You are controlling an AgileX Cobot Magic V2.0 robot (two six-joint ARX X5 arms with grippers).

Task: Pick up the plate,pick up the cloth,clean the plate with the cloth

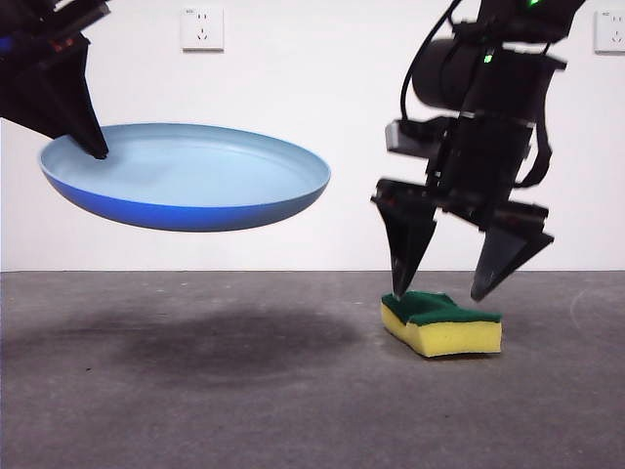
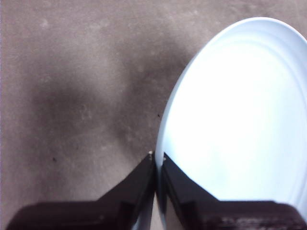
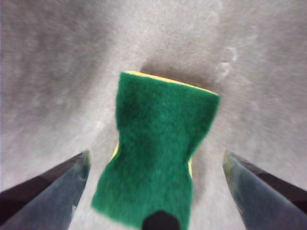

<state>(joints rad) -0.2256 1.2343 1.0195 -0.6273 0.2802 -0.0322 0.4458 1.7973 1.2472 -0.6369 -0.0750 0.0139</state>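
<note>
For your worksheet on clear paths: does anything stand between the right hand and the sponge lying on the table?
Nothing visible does. The right hand hangs open directly over the sponge, a jaw to each side. The plate is held up well aside by the left hand.

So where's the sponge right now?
The sponge lies on the grey table, low on the right of the front view, between the right gripper's open jaws, away from the lifted plate.

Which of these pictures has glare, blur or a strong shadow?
Left wrist view: the round light-blue plastic plate glares nearly white inside. Right wrist view: the yellow sponge block with the green scouring top and the open right claw are soft and blurred. Front view: sharp, with a broad dark shadow on the grey table under the lifted plate.
</note>
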